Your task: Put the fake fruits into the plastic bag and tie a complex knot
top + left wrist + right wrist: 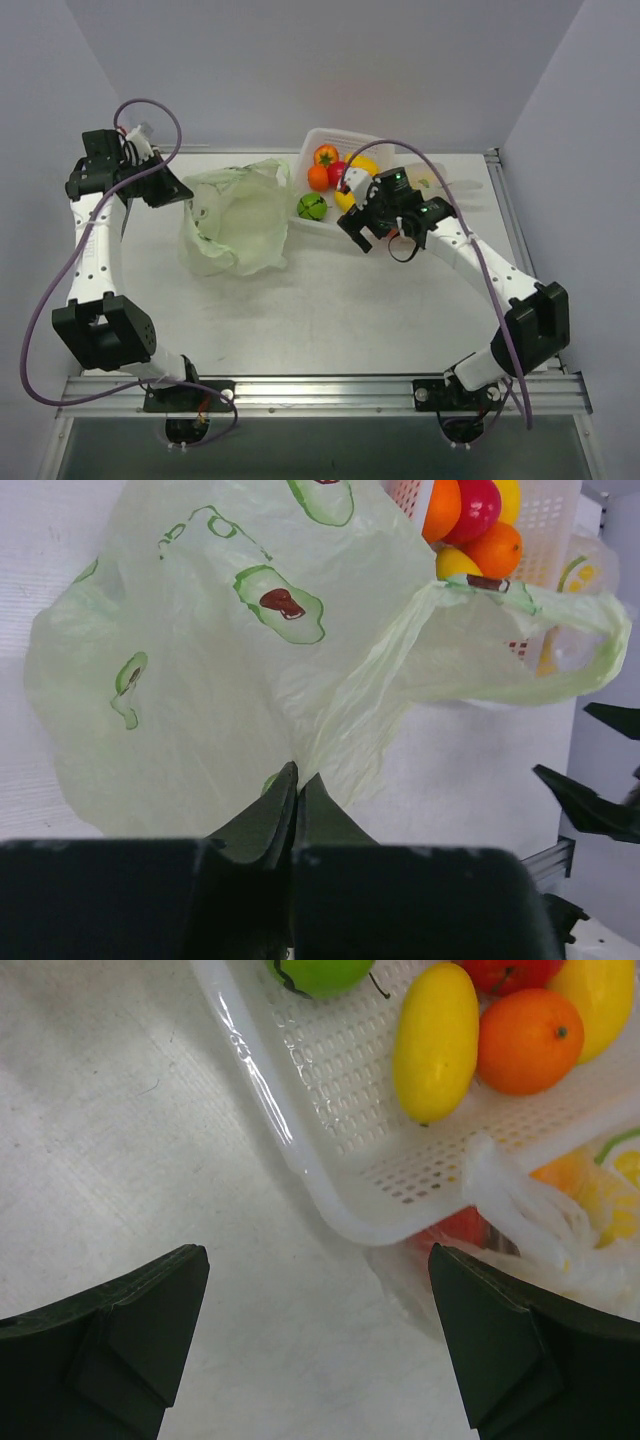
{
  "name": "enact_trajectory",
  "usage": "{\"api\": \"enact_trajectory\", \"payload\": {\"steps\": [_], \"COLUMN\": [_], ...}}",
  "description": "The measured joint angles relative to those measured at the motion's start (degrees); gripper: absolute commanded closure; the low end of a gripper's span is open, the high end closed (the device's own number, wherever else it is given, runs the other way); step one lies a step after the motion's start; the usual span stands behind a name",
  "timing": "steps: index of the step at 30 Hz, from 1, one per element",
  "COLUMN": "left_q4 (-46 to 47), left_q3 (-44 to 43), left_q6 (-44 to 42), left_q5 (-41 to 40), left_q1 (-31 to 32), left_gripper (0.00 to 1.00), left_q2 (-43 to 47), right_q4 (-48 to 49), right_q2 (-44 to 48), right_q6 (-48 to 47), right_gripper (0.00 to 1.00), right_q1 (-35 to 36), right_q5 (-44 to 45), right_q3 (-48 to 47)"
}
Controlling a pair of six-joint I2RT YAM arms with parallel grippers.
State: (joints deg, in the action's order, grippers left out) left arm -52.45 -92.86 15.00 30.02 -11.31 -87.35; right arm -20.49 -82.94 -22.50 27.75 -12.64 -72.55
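The pale green plastic bag (240, 222) with avocado prints lies spread on the table at the left centre. My left gripper (182, 190) is shut on its edge; in the left wrist view the shut jaws (298, 780) pinch the film, and one loop handle (560, 610) stretches right. The fake fruits sit in a white slotted basket (335, 136): a green one (312, 206), an orange (318, 178), a red one (337, 172) and yellow ones (362, 163). My right gripper (360, 232) is open and empty above the table by the basket's near edge (300, 1150), with a yellow lemon (435, 1040) and an orange (528, 1040) ahead.
A clear printed bag (560, 1230) holding more fruit lies beside the basket's right corner, under my right gripper's right finger. White walls enclose the table on three sides. A metal rail (320, 385) runs along the near edge.
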Motion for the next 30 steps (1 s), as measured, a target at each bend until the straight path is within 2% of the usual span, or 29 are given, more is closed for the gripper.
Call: {"api": "enact_trajectory", "payload": {"steps": [7,10,11,16,18,20,21,30], "left_q4": [3.43,4.76,5.03,5.88,6.34,6.67,6.91,11.41], "left_q3": [1.86,3.45,3.87,4.35,4.35,4.37,4.44,7.69], "left_q6": [6.08,7.41,7.78,9.42,10.36,11.47,12.04,20.70], "left_q5": [5.31,6.45,6.78,7.89,8.35,8.79,9.18,13.88], "left_q1": [-4.13,-4.15,-4.13,-4.63,-5.01,-5.27,-5.31,-7.06], "left_gripper": [1.00,1.00,1.00,1.00,1.00,1.00,1.00,1.00], "left_q2": [-1.16,-1.20,-1.25,-1.40,-1.40,-1.40,-1.40,-1.38], "right_q4": [8.37,10.01,10.64,11.85,10.73,9.31,9.11,4.94], "right_q2": [-11.80,-16.94,-18.45,-22.27,-22.40,-22.32,-22.16,-9.53], "right_q6": [-9.62,-11.87,-12.39,-14.91,-15.74,-16.65,-17.55,-16.57], "right_gripper": [0.06,0.13,0.22,0.49,0.63,0.91,1.00,1.00], "right_q1": [5.90,6.43,6.43,6.43,6.40,6.38,6.38,6.32], "right_q5": [5.07,5.81,5.97,5.38,4.63,3.54,2.84,-0.37], "right_q3": [-0.57,-3.26,-4.22,-5.33,-5.33,-5.22,-4.76,6.49]}}
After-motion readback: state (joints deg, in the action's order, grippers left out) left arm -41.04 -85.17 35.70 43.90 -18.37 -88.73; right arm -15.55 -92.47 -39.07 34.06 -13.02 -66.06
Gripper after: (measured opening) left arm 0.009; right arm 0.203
